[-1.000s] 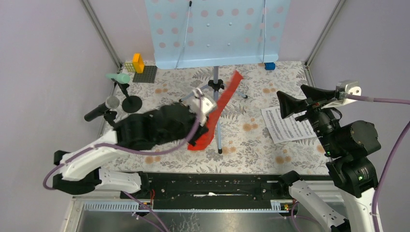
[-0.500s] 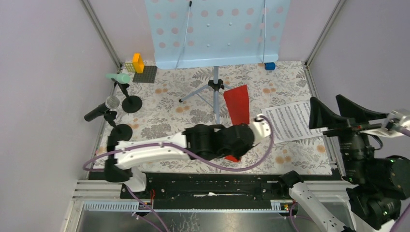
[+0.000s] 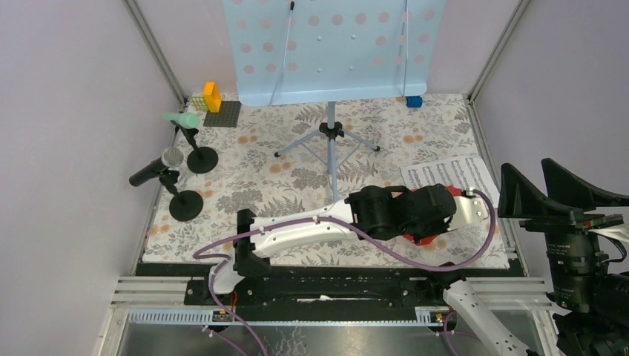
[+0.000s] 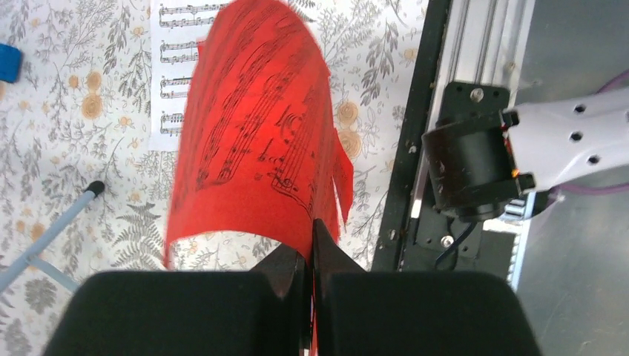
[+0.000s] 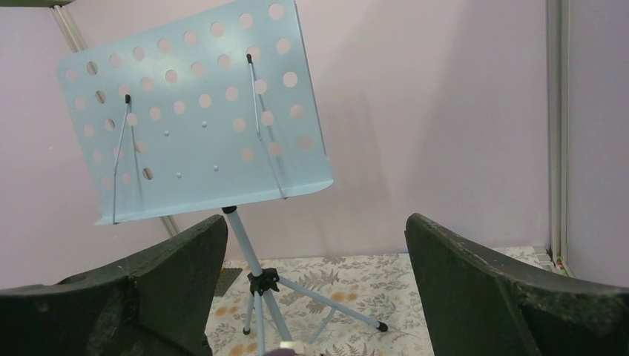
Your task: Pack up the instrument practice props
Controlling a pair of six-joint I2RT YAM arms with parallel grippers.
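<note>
Lilac walls close in a table [image 3: 245, 185] spread with a leaf-and-flower cloth. At twelve o'clock stands the pale blue perforated sheet-music rack [image 3: 334, 52], upright on its tripod legs [image 3: 327, 144]. Over at nine to ten o'clock, the mint-green microphone [image 3: 182, 119] and the black microphone [image 3: 152, 171] each sit on top of a black round-based mic holder, one base [image 3: 202, 159] farther back, the other [image 3: 185, 205] nearer. Yellow and orange bricks [image 3: 210, 97] with a grey plate [image 3: 223, 113] sit at eleven o'clock, and a small blue toy car [image 3: 414, 101] at one.

The left arm reaches across towards four o'clock. Its left gripper [image 4: 310, 248] is pinched tight on the edge of the red music sheet [image 4: 252, 133], which bows upward and hangs above the cloth, partly over the white music sheet [image 3: 445, 178] lying flat at three o'clock.

The right gripper [image 5: 315, 222] is raised off the table at the four o'clock edge, jaws spread wide around nothing, facing the rack.
</note>
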